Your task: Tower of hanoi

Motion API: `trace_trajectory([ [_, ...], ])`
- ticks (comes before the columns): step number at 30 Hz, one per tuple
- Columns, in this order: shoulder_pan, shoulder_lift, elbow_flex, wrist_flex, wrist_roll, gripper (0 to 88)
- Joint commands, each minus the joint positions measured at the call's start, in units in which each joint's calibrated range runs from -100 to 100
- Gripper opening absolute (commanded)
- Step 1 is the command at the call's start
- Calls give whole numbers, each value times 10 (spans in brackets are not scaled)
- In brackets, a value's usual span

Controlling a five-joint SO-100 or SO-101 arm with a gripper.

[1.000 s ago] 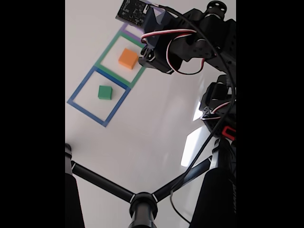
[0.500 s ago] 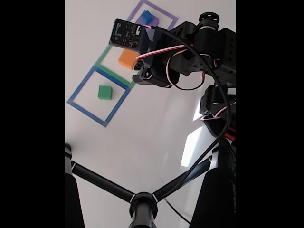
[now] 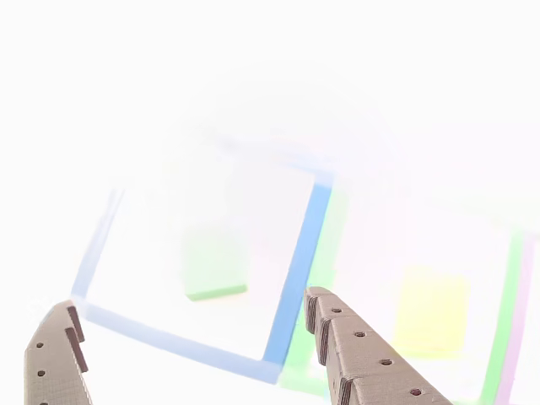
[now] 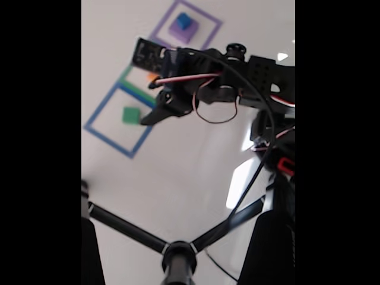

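**A:** What do you get from the camera riding on the arm?

**B:** It's badly washed out. I see the gripper (image 3: 194,337) from behind its two brown fingers (image 3: 363,363), spread wide with nothing between them. Beyond the gap lies the blue tape square (image 3: 295,270), with the green cube (image 3: 215,266) inside it as a pale smear. To the right, inside the green tape square (image 3: 506,295), I make out a yellowish block, the orange cube (image 3: 430,316).

**A:** And the fixed view?

**B:** There the colours hold. The arm (image 4: 237,83) reaches in from the right, blurred, and the gripper's dark tip (image 4: 153,116) hangs over the right edge of the blue tape square (image 4: 104,110), just beside the green cube (image 4: 130,114). The orange cube (image 4: 153,77) is only a sliver here, mostly hidden behind the arm. This view adds the purple tape square (image 4: 205,19) at the top, where a purple cube (image 4: 178,31) carries a small blue cube (image 4: 184,20) on top. From this angle I can't tell how the fingers stand.

**A:** The surface?

**B:** A white table (image 4: 172,178), glossy, with bright reflections at the right. A black tripod (image 4: 178,252) crosses the bottom of the fixed view
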Motion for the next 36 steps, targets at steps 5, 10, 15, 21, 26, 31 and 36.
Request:
trace_trajectory([
  [5,13,8,111,-200,6,330],
  [10,26,60,163,-332,6,358],
  [15,22,116,203,-454,6,377],
  [21,10,171,249,-575,6,390],
  [26,-7,209,265,-647,6,394],
  [31,-15,262,256,-707,6,395],
  [36,-9,328,231,-758,6,399],
])
